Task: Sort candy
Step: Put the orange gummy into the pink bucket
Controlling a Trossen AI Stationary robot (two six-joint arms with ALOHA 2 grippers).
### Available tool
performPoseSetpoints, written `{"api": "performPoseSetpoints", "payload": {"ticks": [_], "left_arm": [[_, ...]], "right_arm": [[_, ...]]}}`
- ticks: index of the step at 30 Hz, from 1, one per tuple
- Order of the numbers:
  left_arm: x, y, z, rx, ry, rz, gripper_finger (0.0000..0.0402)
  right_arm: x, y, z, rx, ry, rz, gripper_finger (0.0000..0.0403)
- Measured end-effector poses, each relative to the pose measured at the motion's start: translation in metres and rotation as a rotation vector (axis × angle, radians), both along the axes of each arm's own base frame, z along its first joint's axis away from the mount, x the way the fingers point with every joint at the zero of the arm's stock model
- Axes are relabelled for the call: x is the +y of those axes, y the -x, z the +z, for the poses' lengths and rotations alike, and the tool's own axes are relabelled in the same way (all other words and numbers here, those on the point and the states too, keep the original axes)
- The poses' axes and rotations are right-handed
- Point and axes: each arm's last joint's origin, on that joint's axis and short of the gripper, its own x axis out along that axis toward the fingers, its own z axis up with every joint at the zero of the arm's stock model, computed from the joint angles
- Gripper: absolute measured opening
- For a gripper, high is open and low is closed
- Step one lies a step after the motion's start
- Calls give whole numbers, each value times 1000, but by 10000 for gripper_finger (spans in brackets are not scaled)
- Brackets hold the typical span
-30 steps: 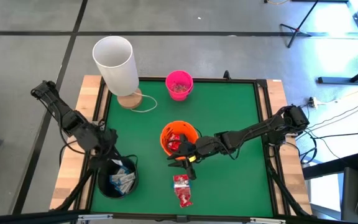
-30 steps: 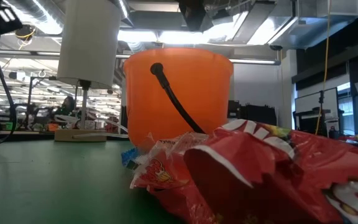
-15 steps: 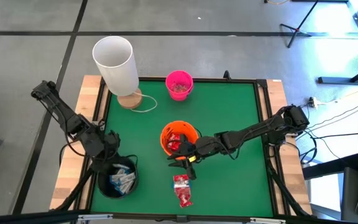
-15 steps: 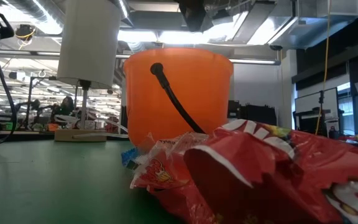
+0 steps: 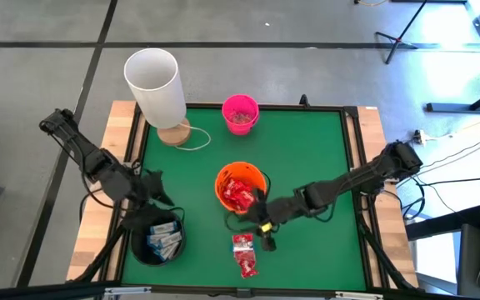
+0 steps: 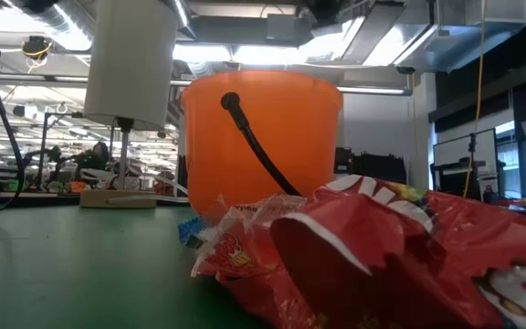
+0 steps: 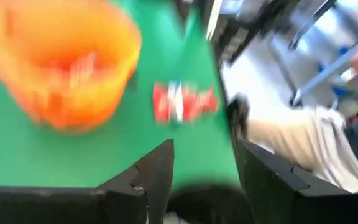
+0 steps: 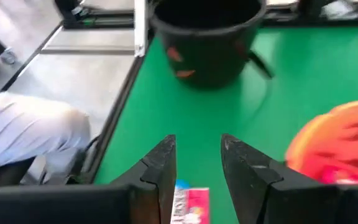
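The left gripper's two dark fingers stand apart with nothing between them, poised just above the rim of the round black plastic bucket at the near-left of the green felt worktop, where narrow white-and-blue wrapped candy bars lie in a heap. The right gripper hangs well above the worktop between the round orange plastic bucket, holding shiny red crinkly candy packets, and the small pile of loose candy on the worktop near its front edge; its fingers are parted and empty, with the pile's pink-and-white wrappers showing just beyond their tips. A small pink plastic bucket stands farther back, and a tall white cylinder on a wooden base sits at the far-left corner. A person's pale trouser leg shows beside the worktop in the right wrist view. Judging by this layout, a drop into the black bucket looks just done on the left, while the right arm seems to be starting the next pick. That calls for lowering the parted fingers squarely over one wrapper, closing on it alone rather than dragging the heap, then carrying red to orange or blue-and-white to black
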Motion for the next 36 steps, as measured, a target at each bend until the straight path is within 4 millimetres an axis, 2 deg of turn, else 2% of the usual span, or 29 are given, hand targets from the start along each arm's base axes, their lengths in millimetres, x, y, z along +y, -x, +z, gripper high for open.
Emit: {"api": "performPoseSetpoints", "payload": {"ticks": [4,7,11,15,22,26,31,36], "left_arm": [[-5,-9,17,-247,-96,-50,167],[-9,-15,19,-351,-174,-67,167],[-12,-22,11,-391,-216,-60,167],[-14,-30,1,-363,-232,-45,167],[-21,-47,-5,-366,-230,-31,167],[-24,-52,-11,-345,-243,-33,167],[-26,-56,-14,-331,-252,-35,167],[-26,-56,-14,-333,-255,-24,167]], "right_arm": [[17,4,-24,104,-2,48,122],[34,7,-35,121,18,83,122],[58,10,-59,148,84,132,123],[72,12,-84,200,119,156,142],[75,7,-109,249,125,122,217],[76,5,-119,262,139,115,236],[78,2,-134,272,153,107,222],[77,1,-138,284,159,83,169]]}}
